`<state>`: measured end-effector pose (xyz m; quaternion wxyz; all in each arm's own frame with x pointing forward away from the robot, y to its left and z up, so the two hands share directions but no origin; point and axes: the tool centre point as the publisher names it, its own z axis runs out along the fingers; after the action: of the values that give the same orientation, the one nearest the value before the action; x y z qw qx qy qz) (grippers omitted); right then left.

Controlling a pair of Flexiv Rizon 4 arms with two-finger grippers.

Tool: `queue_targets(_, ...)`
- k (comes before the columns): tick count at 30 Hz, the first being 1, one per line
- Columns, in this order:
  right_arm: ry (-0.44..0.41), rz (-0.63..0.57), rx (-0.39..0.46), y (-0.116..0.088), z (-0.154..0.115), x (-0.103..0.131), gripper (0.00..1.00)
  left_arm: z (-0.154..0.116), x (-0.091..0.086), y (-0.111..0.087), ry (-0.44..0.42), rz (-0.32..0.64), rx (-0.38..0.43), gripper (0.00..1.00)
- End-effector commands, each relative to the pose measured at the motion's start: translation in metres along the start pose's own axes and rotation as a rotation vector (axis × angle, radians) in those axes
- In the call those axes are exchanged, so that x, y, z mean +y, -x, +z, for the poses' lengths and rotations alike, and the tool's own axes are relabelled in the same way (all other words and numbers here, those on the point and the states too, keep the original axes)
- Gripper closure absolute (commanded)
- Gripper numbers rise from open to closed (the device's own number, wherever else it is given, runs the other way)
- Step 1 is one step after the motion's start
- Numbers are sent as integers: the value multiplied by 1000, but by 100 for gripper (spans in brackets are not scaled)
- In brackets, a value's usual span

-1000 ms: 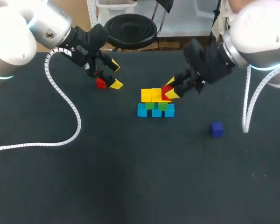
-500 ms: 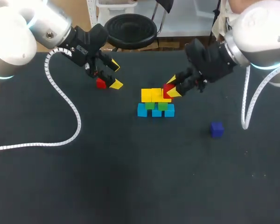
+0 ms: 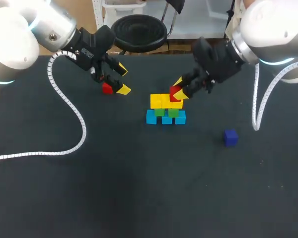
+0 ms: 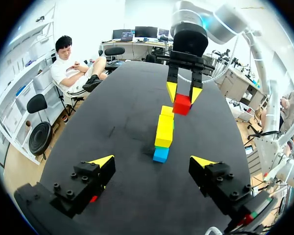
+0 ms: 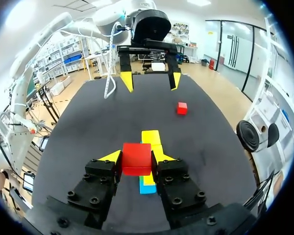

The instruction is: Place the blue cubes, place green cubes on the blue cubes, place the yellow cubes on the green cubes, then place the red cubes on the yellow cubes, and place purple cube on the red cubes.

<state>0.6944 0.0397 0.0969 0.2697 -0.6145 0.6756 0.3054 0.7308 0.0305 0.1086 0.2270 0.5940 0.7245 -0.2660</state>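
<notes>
1. The stack (image 3: 166, 110) had 3 blue cubes (image 3: 166, 119) on the table (image 3: 139, 188), 2 green cubes (image 3: 167, 112) on them, and yellow cubes (image 3: 161, 100) on top. Those layers looked finished.
2. A red cube (image 3: 175, 92) was clamped in the right gripper (image 3: 177, 90), just above the stack's yellow layer.
3. A 2nd red cube (image 3: 107, 89) lay well off on the stack's left-arm side, beneath the left gripper (image 3: 121, 79), which was spread and held nothing.
4. The purple cube (image 3: 231, 137) sat apart on the stack's right-arm side, so the red and purple layers remained.
5. I could read no writing.

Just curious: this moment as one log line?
right jaws shut on red cube over yellow cubes | left jaws open near loose red cube
</notes>
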Motion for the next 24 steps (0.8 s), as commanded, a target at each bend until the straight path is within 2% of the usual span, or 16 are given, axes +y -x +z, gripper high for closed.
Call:
queue_targets(1,-11,4,-1,-4,0,2,100,0,0,0,1,1,-1,0)
queue_targets(24,-7,-8,-18,-5,7,-12,100,0,0,0,1,1,-1,0)
